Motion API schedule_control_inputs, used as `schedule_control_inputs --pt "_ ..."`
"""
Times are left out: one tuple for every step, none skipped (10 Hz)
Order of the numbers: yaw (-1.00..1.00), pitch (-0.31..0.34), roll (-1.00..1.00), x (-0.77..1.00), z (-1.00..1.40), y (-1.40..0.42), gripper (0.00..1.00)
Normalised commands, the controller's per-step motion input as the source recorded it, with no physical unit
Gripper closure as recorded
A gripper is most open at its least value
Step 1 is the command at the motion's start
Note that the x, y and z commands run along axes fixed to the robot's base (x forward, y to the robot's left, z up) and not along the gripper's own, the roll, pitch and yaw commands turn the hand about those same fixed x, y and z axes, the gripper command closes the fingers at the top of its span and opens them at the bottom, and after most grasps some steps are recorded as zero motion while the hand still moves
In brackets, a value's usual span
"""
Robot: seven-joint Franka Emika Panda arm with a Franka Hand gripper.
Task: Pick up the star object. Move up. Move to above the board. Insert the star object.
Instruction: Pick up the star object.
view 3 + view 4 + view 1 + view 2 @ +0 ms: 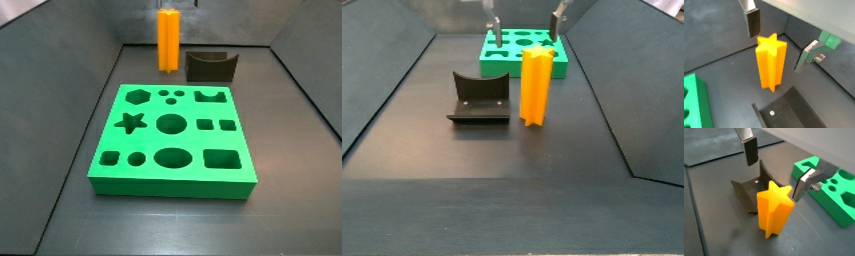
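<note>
The star object (pixel 771 62) is a tall orange prism with ridged sides, standing upright on the dark floor (pixel 537 88) and seen in both wrist views (pixel 774 210). My gripper (pixel 777 50) hangs open just above its top, one finger (pixel 753 22) on each side and nothing between them. In a side view the fingers (pixel 492 20) show over the far end of the bin, and the gripper (pixel 525 22) sits higher than the star's top. The green board (pixel 174 135) with shaped holes lies flat, apart from the star (pixel 168 40).
A dark grey fixture (pixel 478 97) with a curved back stands right beside the star, also seen in a wrist view (pixel 749 190). The board (pixel 834 188) lies to one side of the gripper. Sloping grey bin walls (pixel 396 90) enclose the floor.
</note>
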Motion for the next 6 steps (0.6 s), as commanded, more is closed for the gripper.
schedule_control_inputs --pt "0.59 0.000 -0.05 0.07 -0.22 0.06 0.00" --pt "0.39 -0.007 -0.03 0.00 -0.13 0.00 0.00" --pt "0.00 0.000 0.00 0.00 -0.02 0.02 0.00" --pt "0.06 -0.040 0.03 -0.03 -0.36 0.00 0.00" --pt "0.11 -0.047 0.08 -0.09 -0.46 0.00 0.00" --pt "0.11 -0.076 0.08 -0.11 -0.51 0.00 0.00"
